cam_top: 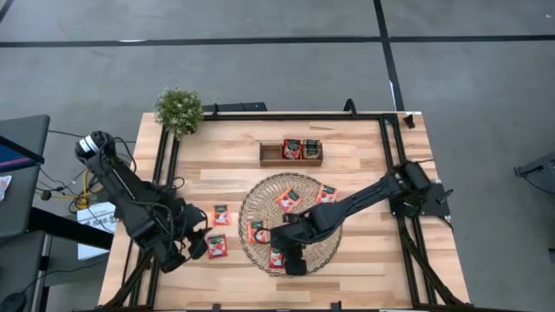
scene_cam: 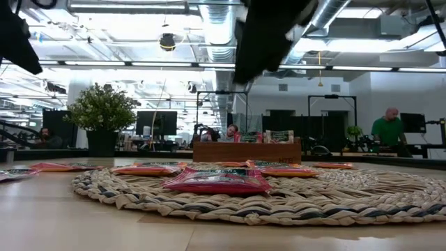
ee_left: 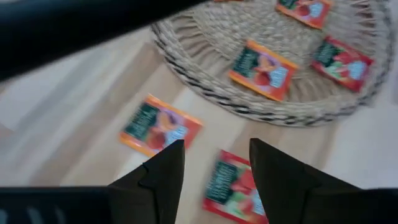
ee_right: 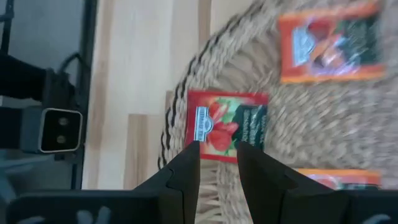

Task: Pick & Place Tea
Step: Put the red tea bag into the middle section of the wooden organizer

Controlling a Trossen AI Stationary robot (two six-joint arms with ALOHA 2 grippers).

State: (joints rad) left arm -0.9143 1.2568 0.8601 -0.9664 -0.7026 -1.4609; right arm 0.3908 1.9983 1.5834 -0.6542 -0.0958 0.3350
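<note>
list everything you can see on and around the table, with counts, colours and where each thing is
tea sachets on the mat: four showing, red-orange, on the woven mat
tea sachets on the table: two, red-orange, on bare wood left of the mat
tea sachets in the tray: two showing, red-orange, standing in the tray
woven mat: one, straw colour, round, table centre
wooden tray: one, brown, behind the mat
potted plant: one, green, back left corner
table: one, light wood
people: a few, in the room behind, low view
left gripper: dark, open, above the nearer sachet on the table
right gripper: dark, fingers apart, over a red sachet at the mat's front edge
</note>
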